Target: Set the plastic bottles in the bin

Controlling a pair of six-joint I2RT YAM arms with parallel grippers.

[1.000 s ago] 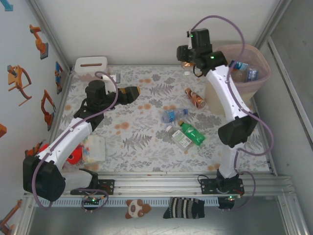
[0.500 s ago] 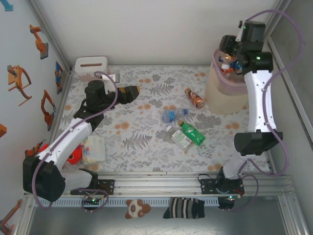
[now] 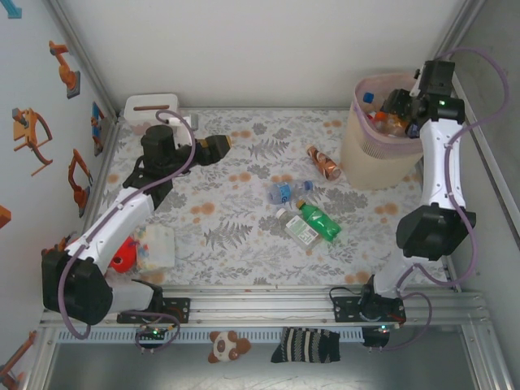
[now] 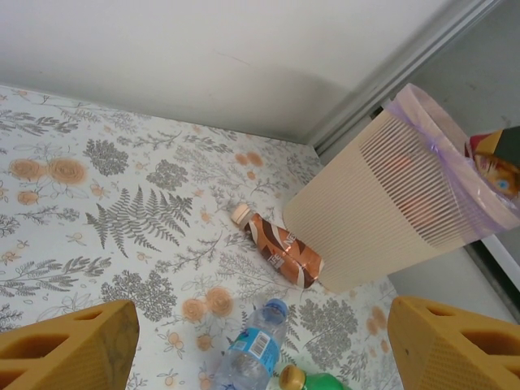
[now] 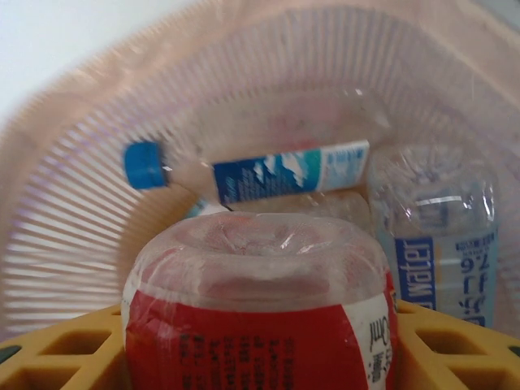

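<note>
Overhead view of a floral-patterned desk with two robot arms; the right arm reaches over a tall beige-pink bin in the far right corner; the left arm rests extended on the far left.

From the wrist camera, the right claw is clamped on a red-labelled bottle, neck pointing down into the bin; below it lie clear blue-capped bottles, already in the bin.

The left claw is spread wide and holds nothing; it hovers above the desk, well apart from any bottle.

On the desk, a brown-labelled bottle lies on its side just beside the foot of the bin; a clear water bottle and a green bottle lie near the middle, close together.

Likely risks from here: the held bottle appears to sit over the opening, so a drop should land inside; yet if the claw is nearer the rim than it looks, the bottle could strike the edge and bounce out onto the desk; the thin pink bag liner drapes over the rim, and a yellow finger could snag it on the way out and drag it, or tip the light bin; any shove to the bin would also set the brown-labelled bottle rolling, being round and on its side.
</note>
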